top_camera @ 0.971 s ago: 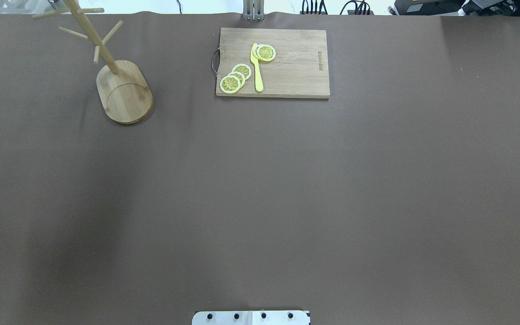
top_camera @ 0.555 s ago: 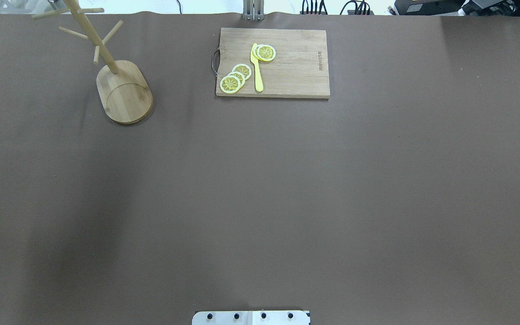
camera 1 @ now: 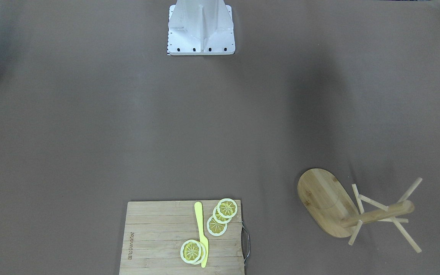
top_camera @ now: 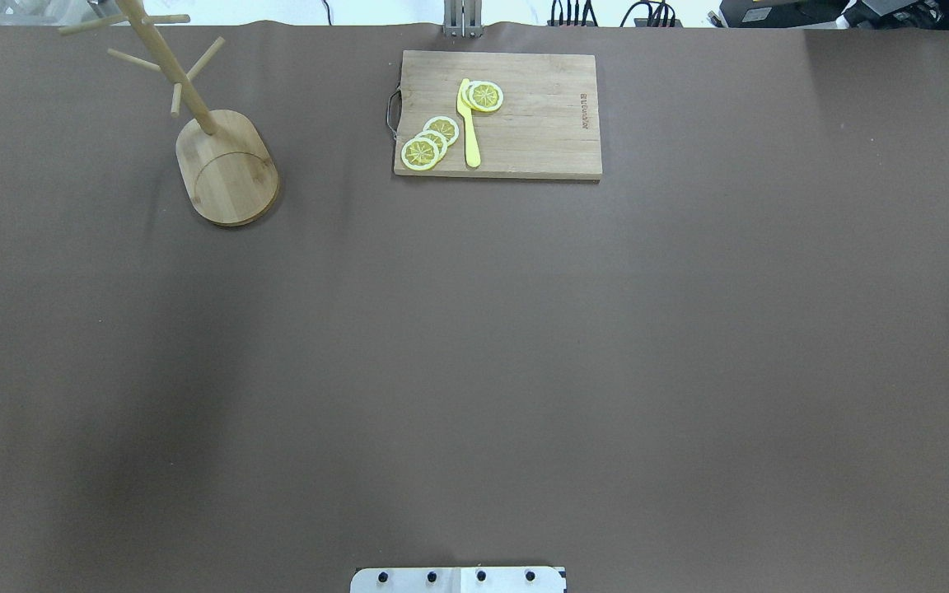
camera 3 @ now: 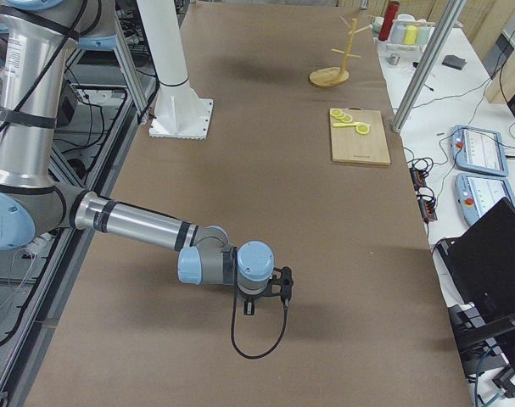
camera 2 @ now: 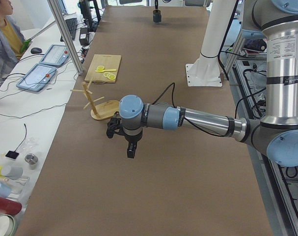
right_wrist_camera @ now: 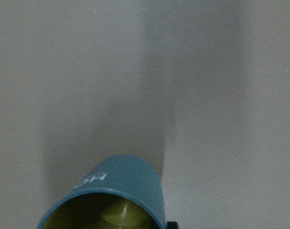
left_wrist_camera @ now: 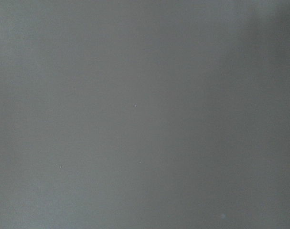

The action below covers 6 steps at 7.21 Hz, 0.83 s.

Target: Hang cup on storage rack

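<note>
Right wrist-mounted view: dark teal-blue cylindrical cup [right_wrist_camera: 120, 183], olive inside, is just under the right claw [camera 3: 249, 307]; that claw is pinching it. Probably rigid, weighty, slick, chippable; pinch its wall at the rim.

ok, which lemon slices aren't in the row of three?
The pair at the knife's wide end, on the board's logo side; the row of three lies on the knife's other side.
</note>
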Each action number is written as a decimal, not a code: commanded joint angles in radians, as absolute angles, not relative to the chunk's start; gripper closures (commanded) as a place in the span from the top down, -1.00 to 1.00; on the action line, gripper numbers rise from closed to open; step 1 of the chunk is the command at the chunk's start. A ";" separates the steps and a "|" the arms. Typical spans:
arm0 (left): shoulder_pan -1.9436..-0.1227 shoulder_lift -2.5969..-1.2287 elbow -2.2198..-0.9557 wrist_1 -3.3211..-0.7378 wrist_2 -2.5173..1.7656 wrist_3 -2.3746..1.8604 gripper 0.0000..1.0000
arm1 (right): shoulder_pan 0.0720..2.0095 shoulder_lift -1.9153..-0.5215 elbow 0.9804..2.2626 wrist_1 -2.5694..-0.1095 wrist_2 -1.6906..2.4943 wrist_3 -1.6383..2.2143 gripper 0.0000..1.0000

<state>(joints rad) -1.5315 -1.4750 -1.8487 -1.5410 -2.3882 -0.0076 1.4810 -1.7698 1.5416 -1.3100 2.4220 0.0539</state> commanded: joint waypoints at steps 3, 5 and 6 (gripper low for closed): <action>-1.528 -1.465 -1.850 -1.682 -2.416 -0.014 0.94 | 1.292 -1.671 1.713 -1.307 2.461 0.234 -1.00; -1.526 -1.466 -1.845 -1.698 -2.431 -0.018 0.94 | 1.134 -1.600 1.829 -1.302 2.430 0.477 -1.00; -1.526 -1.465 -1.844 -1.703 -2.431 -0.018 0.94 | 1.073 -1.551 1.854 -1.304 2.415 0.550 -1.00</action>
<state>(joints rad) -1.5270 -1.4655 -1.8456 -1.6950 -2.4291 -0.0180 1.1596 -1.6064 1.8051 -1.3040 2.4343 0.4336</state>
